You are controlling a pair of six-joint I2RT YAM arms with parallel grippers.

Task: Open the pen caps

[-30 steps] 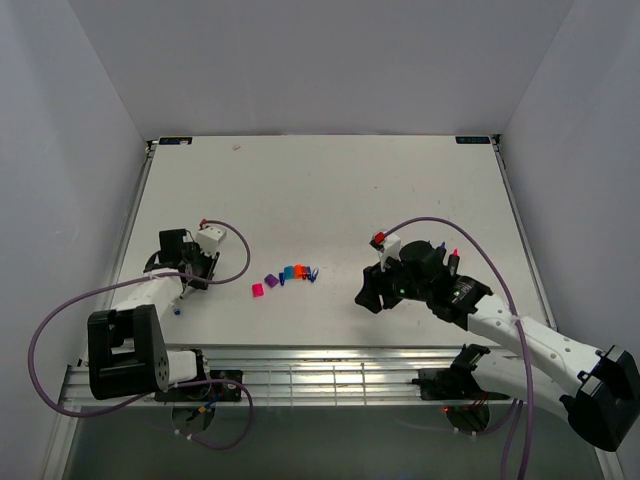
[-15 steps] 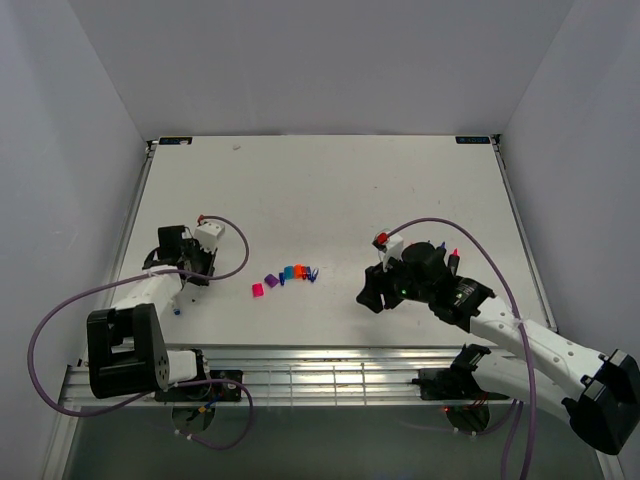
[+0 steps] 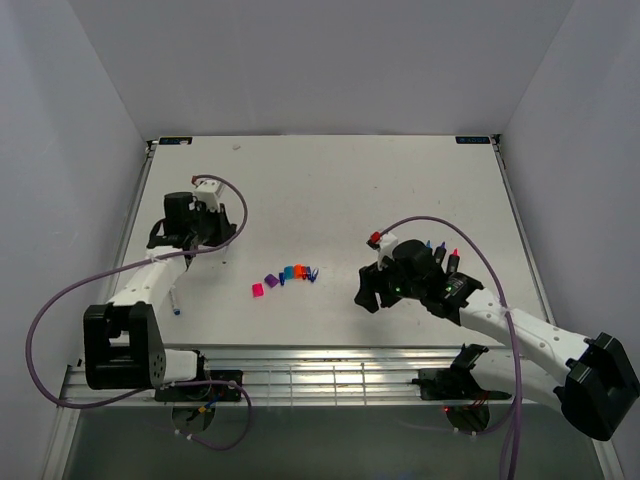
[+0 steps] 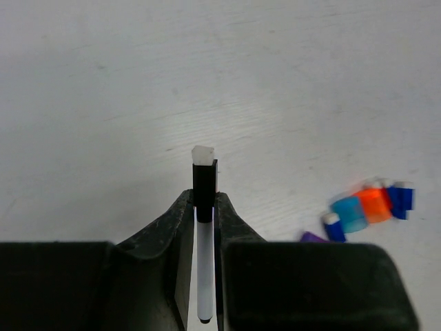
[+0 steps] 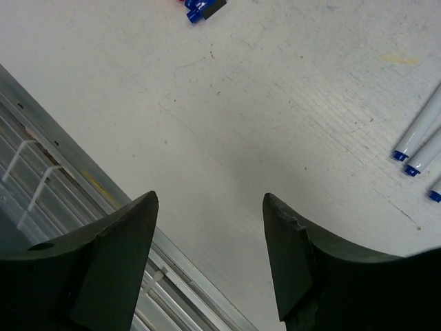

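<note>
1. The pen caps (image 3: 287,276) lie loose on the white bench (image 3: 330,190). They form a short row near its middle, between the two arms.
2. In the top view the row reads, left to right: a magenta cap (image 3: 257,290), a purple cap, a slim dark-blue cap, a teal-blue cap (image 3: 288,272), an orange cap (image 3: 299,270) and more slim dark-blue caps (image 3: 313,272). The other four are short and chunky.
3. In the left wrist view the teal-blue and orange caps sit side by side, touching. A slim dark-blue piece with a white end lies on either side of them.
4. The left fingers (image 4: 180,221) are clenched on a pen (image 4: 204,207). Its white barrel runs between them, and a black section with a pale, blocky tip projects past the fingertips. This pen is well apart from the row of caps.
5. The right fingers (image 5: 117,255) are released, with nothing between them. They hang over bare bench beside the metal rail (image 5: 69,186) at the front edge.
6. Three white pens with blue tips (image 5: 412,146) lie at the right edge of the right wrist view.
7. A further thin pen (image 3: 176,300) lies on the bench beside the left arm.
</note>
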